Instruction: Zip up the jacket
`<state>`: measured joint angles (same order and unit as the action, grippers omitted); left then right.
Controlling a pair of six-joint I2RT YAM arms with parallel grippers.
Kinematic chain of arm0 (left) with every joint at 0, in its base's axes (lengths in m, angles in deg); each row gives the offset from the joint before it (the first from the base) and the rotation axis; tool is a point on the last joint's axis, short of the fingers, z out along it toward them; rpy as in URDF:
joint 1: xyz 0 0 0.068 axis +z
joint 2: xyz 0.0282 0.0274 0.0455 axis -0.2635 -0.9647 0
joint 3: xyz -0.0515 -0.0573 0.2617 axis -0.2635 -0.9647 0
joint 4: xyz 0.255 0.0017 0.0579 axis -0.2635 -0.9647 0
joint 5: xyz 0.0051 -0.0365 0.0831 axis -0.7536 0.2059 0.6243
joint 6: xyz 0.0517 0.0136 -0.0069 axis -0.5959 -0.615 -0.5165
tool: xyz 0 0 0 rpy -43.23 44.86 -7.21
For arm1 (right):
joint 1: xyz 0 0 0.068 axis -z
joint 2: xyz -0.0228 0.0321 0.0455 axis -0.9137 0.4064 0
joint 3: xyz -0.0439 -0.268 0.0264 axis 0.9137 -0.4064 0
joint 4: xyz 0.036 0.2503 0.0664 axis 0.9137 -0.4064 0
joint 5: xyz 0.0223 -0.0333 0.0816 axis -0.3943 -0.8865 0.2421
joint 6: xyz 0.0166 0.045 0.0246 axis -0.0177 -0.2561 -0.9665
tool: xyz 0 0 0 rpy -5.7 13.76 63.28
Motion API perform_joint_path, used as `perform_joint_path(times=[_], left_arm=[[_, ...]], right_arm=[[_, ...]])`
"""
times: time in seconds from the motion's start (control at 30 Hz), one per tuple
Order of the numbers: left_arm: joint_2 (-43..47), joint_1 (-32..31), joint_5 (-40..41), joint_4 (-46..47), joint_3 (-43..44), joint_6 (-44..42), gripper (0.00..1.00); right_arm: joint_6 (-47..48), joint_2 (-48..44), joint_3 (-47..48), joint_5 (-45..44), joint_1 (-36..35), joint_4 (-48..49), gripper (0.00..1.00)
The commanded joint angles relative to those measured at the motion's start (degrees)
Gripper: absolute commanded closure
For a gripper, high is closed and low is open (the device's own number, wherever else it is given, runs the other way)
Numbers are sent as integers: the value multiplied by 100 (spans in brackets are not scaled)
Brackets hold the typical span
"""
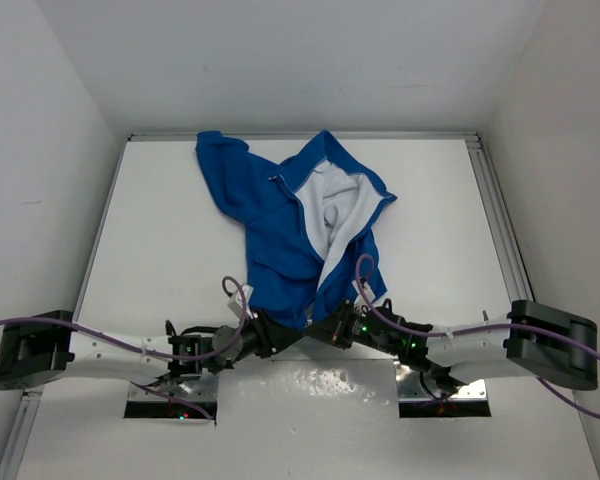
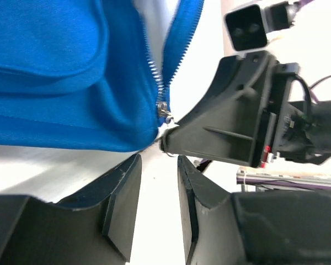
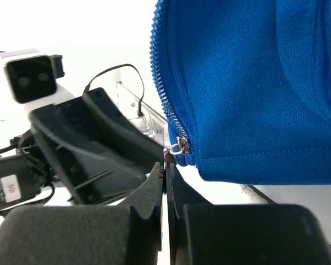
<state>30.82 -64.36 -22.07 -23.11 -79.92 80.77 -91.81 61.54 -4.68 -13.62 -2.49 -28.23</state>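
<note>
Jacket sprawled open at twelve o'clock on the surface, hem toward the arms. Left end effector gapes, holding nothing; right end effector is pressed together beneath the slider. Risk: an unanchored hem could ride up, misalign the teeth and jam the slider.

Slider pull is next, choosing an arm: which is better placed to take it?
Right, likely: the right gripper, shut, sits just below the slider at the jacket hem; the left gripper is open, close to the slider too.
</note>
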Motion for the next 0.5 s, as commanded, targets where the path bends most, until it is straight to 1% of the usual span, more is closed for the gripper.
perform_joint_path(times=[0.0, 0.07, 0.17, 0.3, 0.47], left_arm=[[270, -105, 193, -299, 145, -216, 69], [148, -105, 289, -484, 259, -198, 68], [-63, -105, 360, -353, 338, -207, 67], [-300, -105, 501, -511, 497, -198, 66], [-292, -105, 641, -301, 514, -382, 67]], right_arm=[[2, -145, -696, -82, -39, 278, 100], [28, -137, -679, -74, -40, 322, 100], [46, -189, -644, -21, -40, 244, 100], [55, -225, -661, 5, -31, 261, 100], [72, -242, -644, 32, -40, 190, 100]])
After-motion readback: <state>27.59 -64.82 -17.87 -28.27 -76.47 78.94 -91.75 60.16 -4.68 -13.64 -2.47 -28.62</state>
